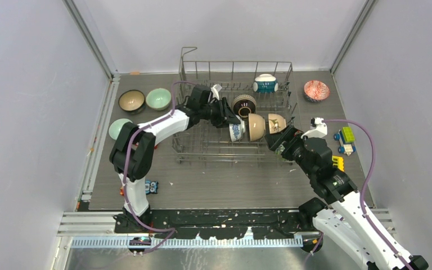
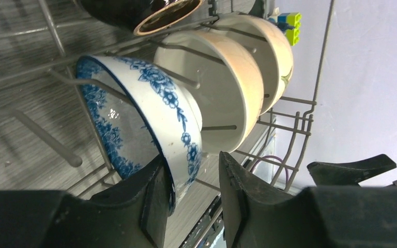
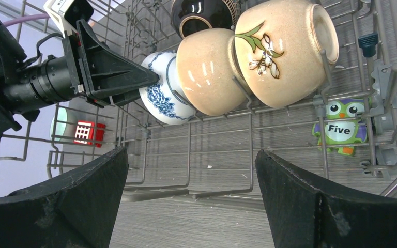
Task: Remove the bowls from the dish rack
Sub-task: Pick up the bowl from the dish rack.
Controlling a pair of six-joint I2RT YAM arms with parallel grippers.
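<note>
The grey wire dish rack [image 1: 202,147] holds a blue-and-white bowl [image 2: 155,103] on edge, with a plain cream bowl [image 1: 256,127] and a flower-painted cream bowl [image 1: 276,123] beside it. A dark brown bowl [image 1: 244,104] and a teal-and-white bowl [image 1: 265,83] sit further back. My left gripper [image 2: 191,181] straddles the blue-and-white bowl's rim: one finger lies inside against the rim, the other stands off the outer wall with a gap. My right gripper [image 3: 190,152] hangs wide open and empty at the rack's near right edge.
Outside the rack, a brown bowl [image 1: 131,101] and two pale green bowls [image 1: 158,99] [image 1: 118,128] stand at the left, and a red patterned bowl [image 1: 316,90] at the back right. Toy blocks [image 1: 346,138] lie right of the rack. An owl figure [image 3: 339,126] sits inside it.
</note>
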